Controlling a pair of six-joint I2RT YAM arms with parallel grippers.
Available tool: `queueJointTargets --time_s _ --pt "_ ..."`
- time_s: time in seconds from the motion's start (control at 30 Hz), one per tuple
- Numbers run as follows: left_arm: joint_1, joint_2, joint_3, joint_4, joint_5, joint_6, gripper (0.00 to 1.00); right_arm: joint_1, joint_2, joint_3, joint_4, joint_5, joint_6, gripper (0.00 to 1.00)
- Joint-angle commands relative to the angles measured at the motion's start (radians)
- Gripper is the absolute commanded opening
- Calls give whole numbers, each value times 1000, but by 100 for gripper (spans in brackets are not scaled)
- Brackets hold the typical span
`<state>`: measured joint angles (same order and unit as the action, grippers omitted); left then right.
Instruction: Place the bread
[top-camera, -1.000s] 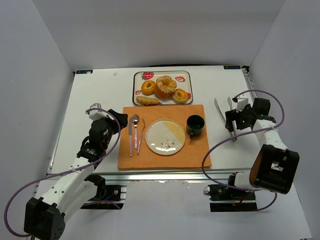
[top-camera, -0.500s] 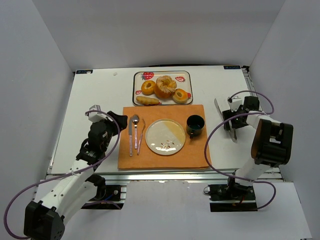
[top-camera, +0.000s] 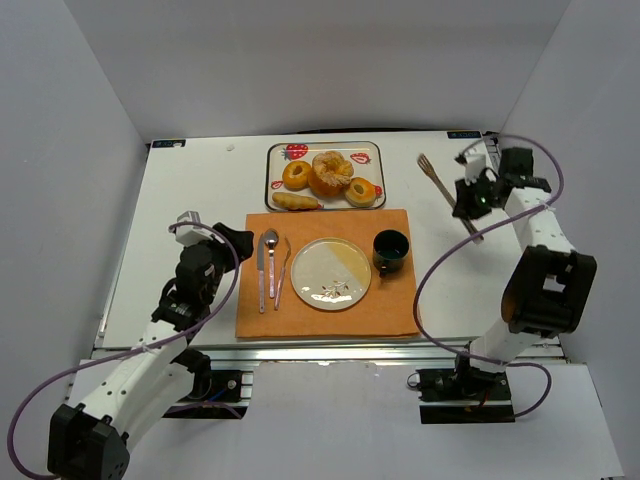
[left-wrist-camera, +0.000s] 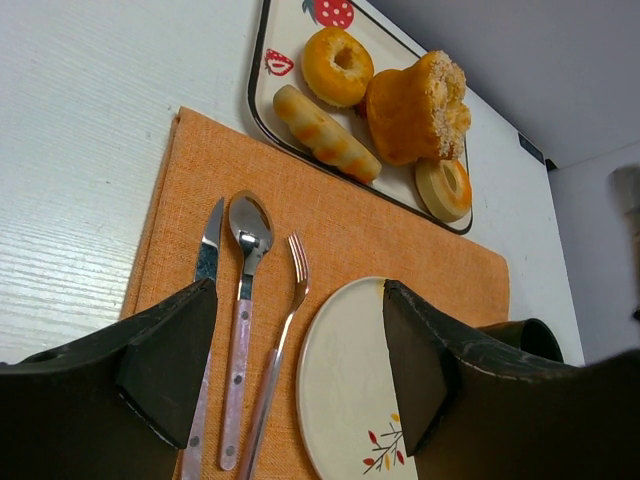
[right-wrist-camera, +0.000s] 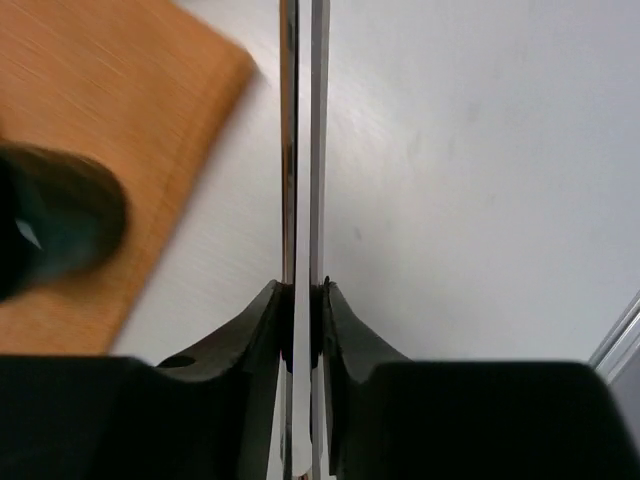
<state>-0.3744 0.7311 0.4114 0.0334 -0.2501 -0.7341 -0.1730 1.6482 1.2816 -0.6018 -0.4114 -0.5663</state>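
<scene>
Four breads (top-camera: 330, 172): lay on the tray (top-camera: 372, 158) at the far side of the worktop, none on the plate (top-camera: 331, 273).
Right fingers (right-wrist-camera: 255, 330): clamped on the tongs (right-wrist-camera: 320, 120), blades pressed flat together, held beside the tray.
Left fingers (left-wrist-camera: 170, 350): spread wide, empty, above the cutlery (left-wrist-camera: 240, 290).
Risk: closed blades could not straddle a bun; a nudge might have pushed bread off the tray or struck the cup (top-camera: 390, 250).
</scene>
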Motion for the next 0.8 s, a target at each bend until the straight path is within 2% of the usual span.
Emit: queueJointTargets --time_s 0.0,0.1,0.3,0.43,0.77 --pt "3 22 23 39 18 -7 77 144 -114 148 -130 -168 -63 26" --pt "3 33 41 30 23 -7 77 210 -91 170 -101 -170 -15 27" --pt "3 5 55 -7 9 -5 77 227 56 310 -107 -219 164 29" --pt "3 -36 43 -24 -3 -24 77 228 128 384 -148 -227 187 32" --pt "3 -26 38 -3 -3 -48 77 230 170 378 -116 -204 223 38"
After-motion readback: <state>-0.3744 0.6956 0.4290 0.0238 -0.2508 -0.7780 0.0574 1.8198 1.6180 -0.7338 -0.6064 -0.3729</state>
